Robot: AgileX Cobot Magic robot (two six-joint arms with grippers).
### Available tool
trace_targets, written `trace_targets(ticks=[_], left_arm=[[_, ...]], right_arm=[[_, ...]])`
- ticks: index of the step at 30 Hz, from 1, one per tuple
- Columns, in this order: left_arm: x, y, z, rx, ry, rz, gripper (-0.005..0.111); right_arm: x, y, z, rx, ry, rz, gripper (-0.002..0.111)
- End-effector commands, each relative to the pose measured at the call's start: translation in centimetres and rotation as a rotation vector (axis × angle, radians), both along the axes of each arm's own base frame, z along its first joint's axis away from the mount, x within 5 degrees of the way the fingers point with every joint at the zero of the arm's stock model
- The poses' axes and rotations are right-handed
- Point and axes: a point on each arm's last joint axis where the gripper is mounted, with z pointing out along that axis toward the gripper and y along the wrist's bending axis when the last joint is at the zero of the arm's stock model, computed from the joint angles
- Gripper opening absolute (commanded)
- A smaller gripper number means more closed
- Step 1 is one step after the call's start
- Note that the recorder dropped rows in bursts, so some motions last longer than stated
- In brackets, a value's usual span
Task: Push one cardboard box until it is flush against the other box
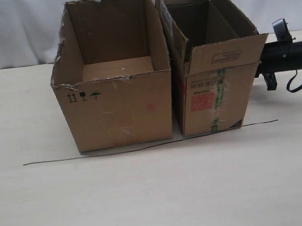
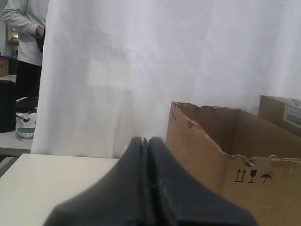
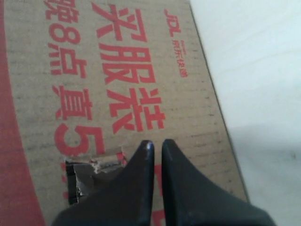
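The cardboard box (image 1: 215, 89), narrow with raised flaps and a red label on its end, stands right of the other box (image 1: 122, 111), which is wider with a ragged rim and black symbols. Their facing sides are nearly together, with only a thin dark slit at the base. My right arm (image 1: 293, 56) reaches in from the right; its tip is hidden behind the narrow box. In the right wrist view my right gripper (image 3: 157, 143) is shut, its fingertips close against the box's red-printed side (image 3: 117, 70). My left gripper (image 2: 142, 140) is shut and empty, beside the ragged box (image 2: 197, 150).
A thin black line (image 1: 144, 146) runs across the pale table (image 1: 153, 203) just in front of both boxes. A white curtain (image 1: 8, 32) hangs behind. A person (image 2: 26, 37) stands far off in the left wrist view.
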Motion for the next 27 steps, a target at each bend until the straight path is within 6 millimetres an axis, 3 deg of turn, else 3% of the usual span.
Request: trace_targets(ticks=[1, 17, 27], left_arm=[[0.0, 0.0, 0.0, -0.004, -0.009, -0.009, 0.000], [0.0, 0.0, 0.0, -0.004, -0.009, -0.009, 0.000], [0.0, 0.0, 0.0, -0.004, -0.009, -0.009, 0.000]], right_arm=[[0.1, 0.2, 0.2, 0.011, -0.020, 0.012, 0.005], [0.2, 0.3, 0.4, 0.045, -0.011, -0.005, 0.005], [0.3, 1.5, 0.4, 0.042, -0.019, -0.002, 0.005]])
